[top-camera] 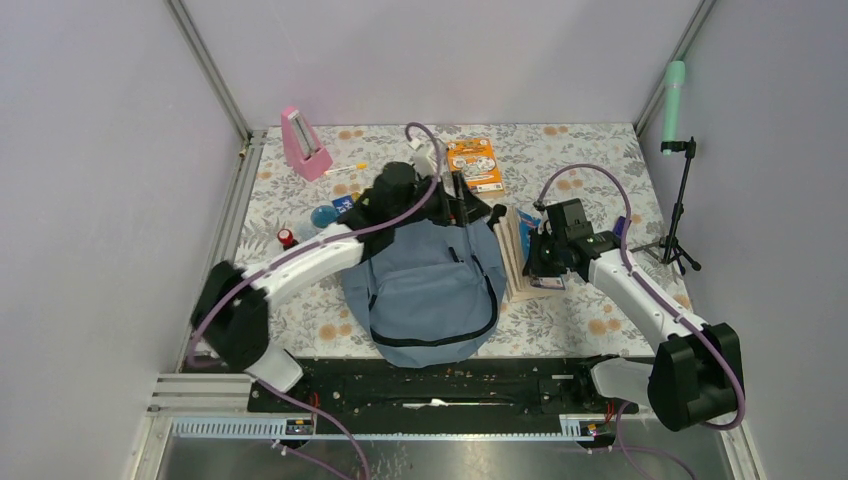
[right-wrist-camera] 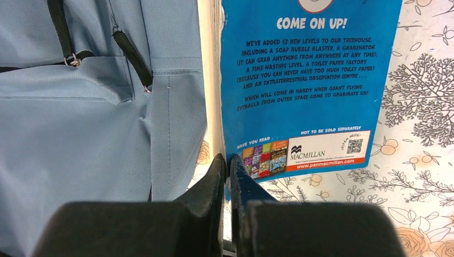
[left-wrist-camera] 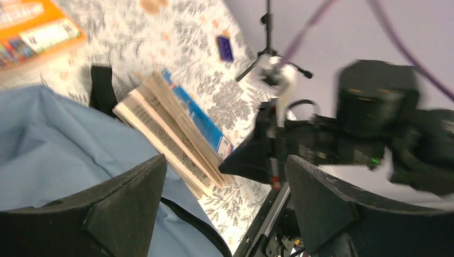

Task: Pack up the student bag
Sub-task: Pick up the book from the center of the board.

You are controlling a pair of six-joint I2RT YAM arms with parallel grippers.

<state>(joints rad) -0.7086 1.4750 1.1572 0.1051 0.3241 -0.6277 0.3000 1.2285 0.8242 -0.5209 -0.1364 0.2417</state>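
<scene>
The student bag is a large grey-blue backpack lying flat in the middle of the table. It also shows in the left wrist view and the right wrist view. A stack of thick books, a blue-covered one on top, lies along the bag's right side. My right gripper is shut on the near corner of the top book's cover; its fingertips are pressed together there. My left gripper hovers over the bag's top right edge, jaws wide open and empty.
An orange packet lies behind the bag, a pink metronome at the back left. A blue ball and a red-capped item sit left of the bag. A small tripod stand and a purple item stand at the right.
</scene>
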